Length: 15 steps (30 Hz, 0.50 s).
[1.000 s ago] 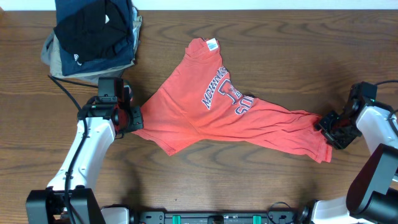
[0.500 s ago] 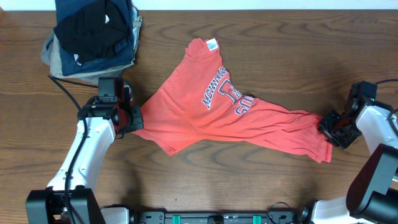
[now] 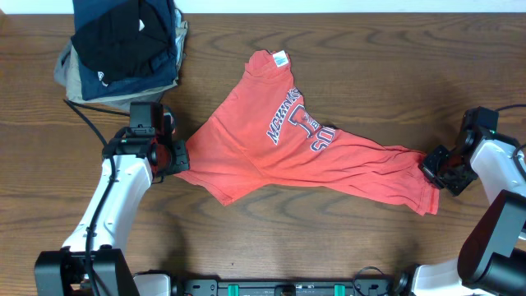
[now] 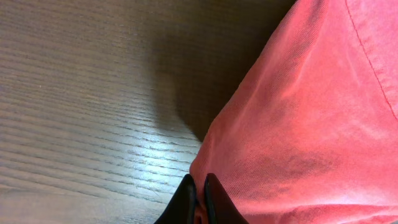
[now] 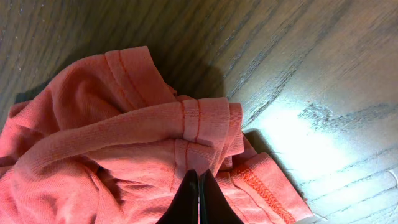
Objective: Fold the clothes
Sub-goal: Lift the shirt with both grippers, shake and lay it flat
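Pinching the T-shirt (image 3: 312, 152) at opposite ends, left gripper (image 3: 176, 158) and right gripper (image 3: 428, 164) clamp cloth; we see the folded stack (image 3: 123, 45) only overhead.

We're seeing the right gripper (image 3: 428, 164) closing fully, pinching the T-shirt (image 3: 246, 148) hem at its 3 o'clock end.

table (image 3: 370, 57): you've got dark wood grain | mid-table: coral T-shirt (image 3: 246, 156) lying stretched out and rumpled | far-left corner: folded garment stack (image 3: 123, 45), not touching the shirt
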Motion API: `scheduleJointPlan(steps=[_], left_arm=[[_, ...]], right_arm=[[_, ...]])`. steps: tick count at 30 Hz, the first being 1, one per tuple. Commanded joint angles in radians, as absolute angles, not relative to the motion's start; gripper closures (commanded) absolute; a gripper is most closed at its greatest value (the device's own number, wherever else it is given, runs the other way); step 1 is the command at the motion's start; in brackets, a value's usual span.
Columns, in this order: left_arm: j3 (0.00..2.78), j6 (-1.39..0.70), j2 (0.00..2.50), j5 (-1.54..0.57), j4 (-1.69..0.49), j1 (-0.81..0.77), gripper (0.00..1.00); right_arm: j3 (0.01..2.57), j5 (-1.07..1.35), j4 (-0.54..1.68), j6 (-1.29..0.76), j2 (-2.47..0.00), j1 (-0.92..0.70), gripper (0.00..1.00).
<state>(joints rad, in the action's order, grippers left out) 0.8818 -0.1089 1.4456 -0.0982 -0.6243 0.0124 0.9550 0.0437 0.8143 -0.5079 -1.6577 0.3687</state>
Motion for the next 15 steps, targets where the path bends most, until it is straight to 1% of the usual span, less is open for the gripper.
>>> scheduleJointPlan(steps=[1,7,11,15], left_arm=[[0.873,-0.117,1.445,-0.093,-0.627,0.017,0.94],[0.873,-0.117,1.444,-0.096,-0.629,0.017,0.94],[0.887,-0.117,1.411,-0.192,-0.657,0.017,0.94],[0.9,-0.117,1.308,-0.284,-0.693,0.017,0.94]], right_arm=[[0.985,0.027,0.816,-0.508,-1.653,0.352,0.99],[1.008,0.027,0.854,-0.508,-1.644,0.352,0.99],[1.05,0.026,0.91,-0.508,-1.605,0.352,0.99],[1.097,0.027,0.972,-0.508,-1.527,0.352,0.99]])
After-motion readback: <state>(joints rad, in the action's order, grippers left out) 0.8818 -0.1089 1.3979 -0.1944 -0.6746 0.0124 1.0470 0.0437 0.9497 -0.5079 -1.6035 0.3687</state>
